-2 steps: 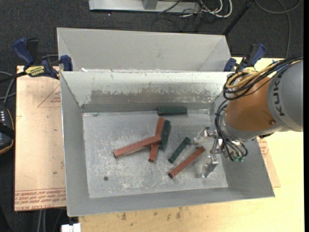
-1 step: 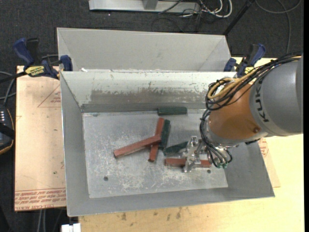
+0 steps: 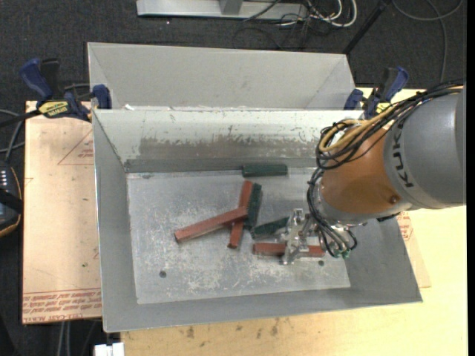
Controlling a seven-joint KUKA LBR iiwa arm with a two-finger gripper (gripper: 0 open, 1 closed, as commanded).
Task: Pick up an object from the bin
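The bin is dull grey metal, its floor scratched and rubbed pale. The red-brown bars and dark green bars look matt and smooth-faced. The pincer is bright bare metal; the arm's orange cover shines glossy.

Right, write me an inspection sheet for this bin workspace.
Surface: grey bin, floor scuffed.
Job's things: red-brown bar at front right, lying flat under the gripper.
Clutter: crossed bars, red-brown, mid-bin; dark green bar against them; green piece beside the gripper; back green bar at the rear wall.
Grippers: gripper low over the front-right bar.
Cables: wrist cables looped on the arm; floor cables behind the bin.
Surroundings: dark floor.
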